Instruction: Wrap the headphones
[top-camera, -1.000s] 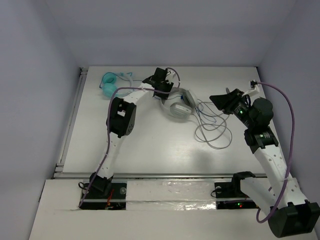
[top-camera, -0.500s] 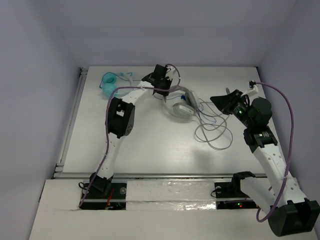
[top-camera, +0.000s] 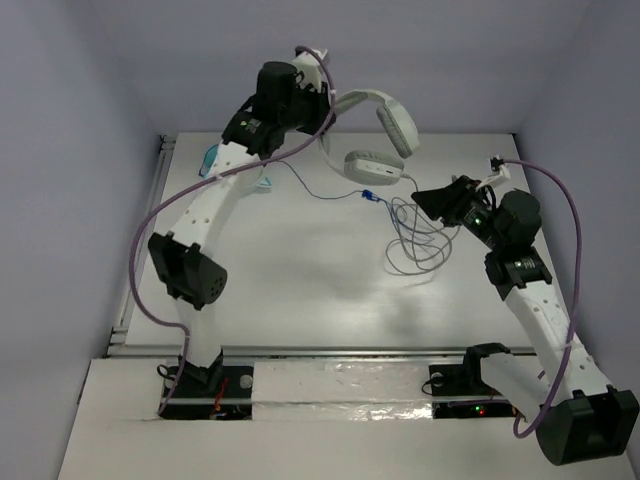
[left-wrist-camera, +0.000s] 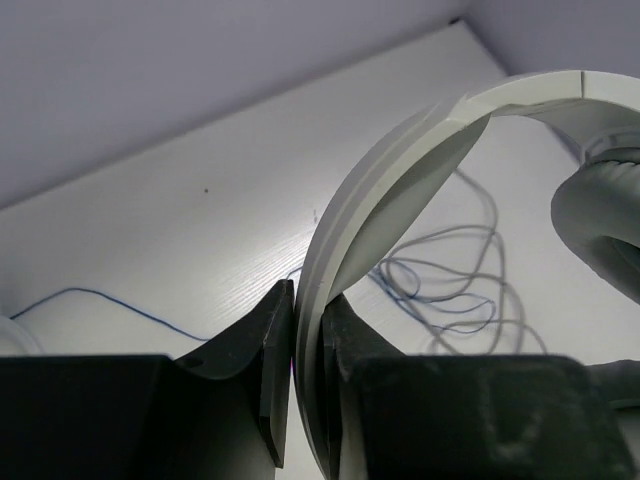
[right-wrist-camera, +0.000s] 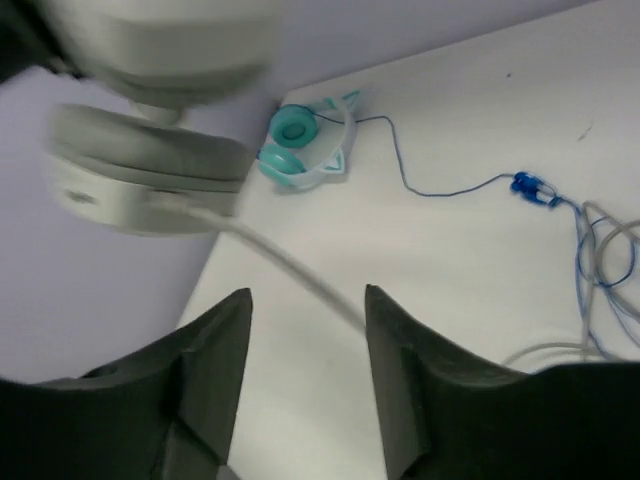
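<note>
White headphones (top-camera: 397, 128) hang high above the table (top-camera: 300, 285), headband pinched in your left gripper (left-wrist-camera: 305, 340), grey cable (right-wrist-camera: 290, 270) trailing onto the table; slide your right gripper (right-wrist-camera: 305, 340), spread empty above the table, around that taut cable before winding.

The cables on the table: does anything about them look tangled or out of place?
Yes. The blue cable from the teal headphones runs across the table into the loose loops of the grey cable of the white headphones, so the two look entangled.
</note>
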